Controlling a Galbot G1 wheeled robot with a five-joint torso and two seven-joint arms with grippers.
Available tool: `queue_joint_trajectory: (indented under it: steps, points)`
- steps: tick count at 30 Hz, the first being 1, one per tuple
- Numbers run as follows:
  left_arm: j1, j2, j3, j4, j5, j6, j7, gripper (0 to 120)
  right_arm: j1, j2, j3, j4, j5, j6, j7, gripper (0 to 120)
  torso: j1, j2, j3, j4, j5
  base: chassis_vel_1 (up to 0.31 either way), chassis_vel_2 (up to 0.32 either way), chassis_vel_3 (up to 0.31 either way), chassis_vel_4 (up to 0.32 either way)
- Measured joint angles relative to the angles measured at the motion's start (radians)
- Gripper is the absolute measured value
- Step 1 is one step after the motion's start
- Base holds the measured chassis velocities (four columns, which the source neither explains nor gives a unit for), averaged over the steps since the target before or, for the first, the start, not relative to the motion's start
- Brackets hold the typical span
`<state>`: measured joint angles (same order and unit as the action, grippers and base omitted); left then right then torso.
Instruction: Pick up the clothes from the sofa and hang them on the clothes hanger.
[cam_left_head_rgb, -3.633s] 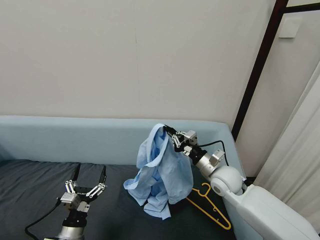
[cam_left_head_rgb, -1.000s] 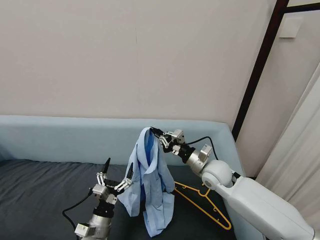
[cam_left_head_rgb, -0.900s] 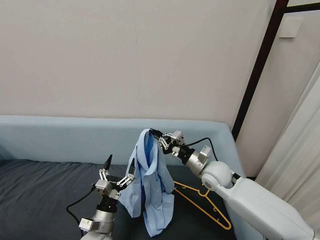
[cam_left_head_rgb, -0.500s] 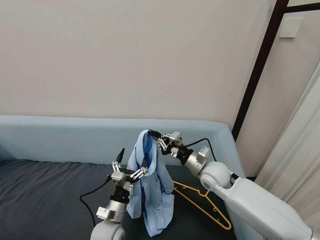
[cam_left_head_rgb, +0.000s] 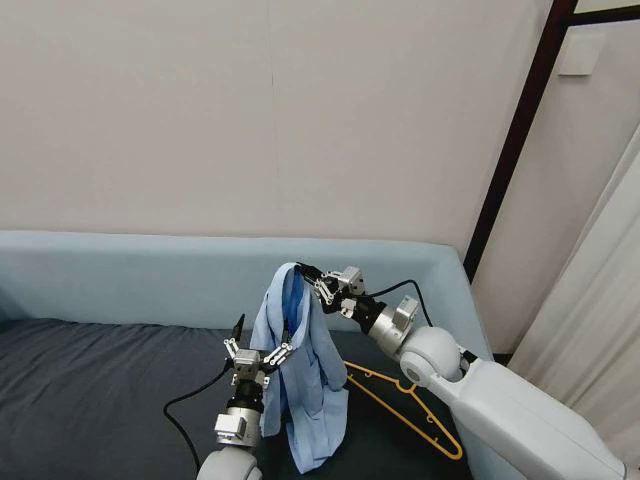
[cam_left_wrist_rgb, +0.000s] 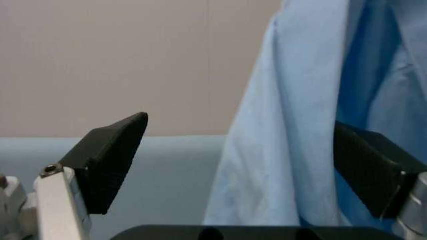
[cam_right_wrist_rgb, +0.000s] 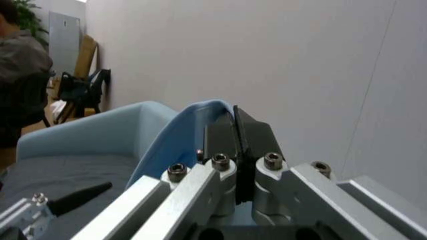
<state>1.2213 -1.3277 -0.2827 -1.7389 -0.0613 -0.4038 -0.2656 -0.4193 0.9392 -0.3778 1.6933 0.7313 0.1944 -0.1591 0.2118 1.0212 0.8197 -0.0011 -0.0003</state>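
Note:
A light blue shirt (cam_left_head_rgb: 300, 370) hangs above the dark sofa seat, held up by its collar. My right gripper (cam_left_head_rgb: 307, 276) is shut on that collar; in the right wrist view the blue collar (cam_right_wrist_rgb: 175, 135) is pinched between the black pads (cam_right_wrist_rgb: 235, 135). My left gripper (cam_left_head_rgb: 262, 337) is open and raised at the shirt's left edge. In the left wrist view the shirt fabric (cam_left_wrist_rgb: 300, 130) hangs between the spread black fingers (cam_left_wrist_rgb: 113, 150). A yellow clothes hanger (cam_left_head_rgb: 405, 405) lies flat on the seat to the shirt's right, under the right arm.
The sofa has a pale blue backrest (cam_left_head_rgb: 130, 275) and a dark seat cushion (cam_left_head_rgb: 80, 400). A plain wall rises behind it. A dark door frame (cam_left_head_rgb: 510, 150) and a white curtain (cam_left_head_rgb: 600, 330) stand at the right.
My left gripper has lowered and moved right to the shirt's left edge, fingers now around the fabric. The right gripper has shifted the hanging shirt slightly left.

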Motion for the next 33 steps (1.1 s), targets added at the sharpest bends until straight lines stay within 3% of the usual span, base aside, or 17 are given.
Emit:
queue_joint_trajectory:
  steps: [7,19,33]
  points:
    - [0.015,0.036,-0.080,0.046,0.017,-0.071,0.030,98,-0.019,-0.005,0.013,0.000,-0.006,0.001,-0.008,0,0.000,0.000,0.000,0.0001,0.0000,0.000,0.000,0.000,0.000]
    - [-0.007,0.004,-0.083,0.073,0.061,-0.142,0.091,93,-0.025,0.001,0.012,0.003,-0.010,0.002,-0.010,0,0.000,0.000,0.000,0.0000,0.0000,0.000,0.000,0.000,0.000]
    - [0.012,-0.004,-0.117,0.072,0.156,-0.202,0.106,38,-0.044,-0.011,0.021,0.009,-0.016,0.005,-0.015,0,0.000,0.000,0.000,0.0000,0.0001,0.000,0.000,0.000,0.000]
